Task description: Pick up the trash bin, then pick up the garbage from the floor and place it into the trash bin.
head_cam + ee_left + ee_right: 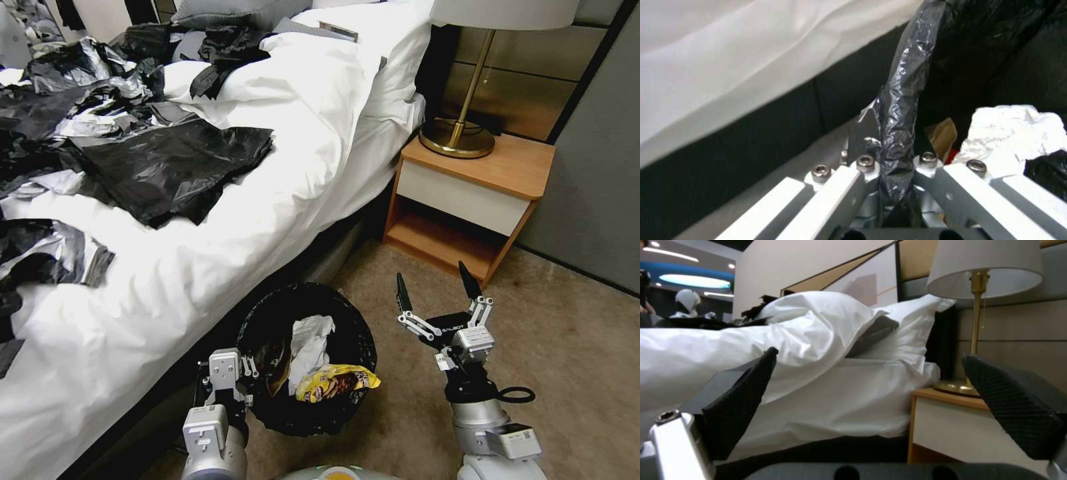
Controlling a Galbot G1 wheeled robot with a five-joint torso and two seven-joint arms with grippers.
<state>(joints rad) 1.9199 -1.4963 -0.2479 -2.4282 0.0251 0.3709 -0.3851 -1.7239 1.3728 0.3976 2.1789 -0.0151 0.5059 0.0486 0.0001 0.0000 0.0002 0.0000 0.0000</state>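
Hidden: white wall of trash bin point(267, 313) under black liner. Lampshade point(503, 13) cut off at top edge. Brown scrap point(945, 133) half covered by liner fold.

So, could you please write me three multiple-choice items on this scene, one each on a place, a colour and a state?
1. The trash bin is
A. beside the bed
B. on the nightstand
C. on the bed

2. The wrapper on top in the bin is
A. blue
B. yellow
C. green

3. The right gripper is
A. shut on paper
B. shut on the lamp
C. open, holding nothing

Answers:
1 A: it is held at the mattress edge by the left gripper.
2 B: yellow shows in the head view.
3 C: its fingers stand apart.
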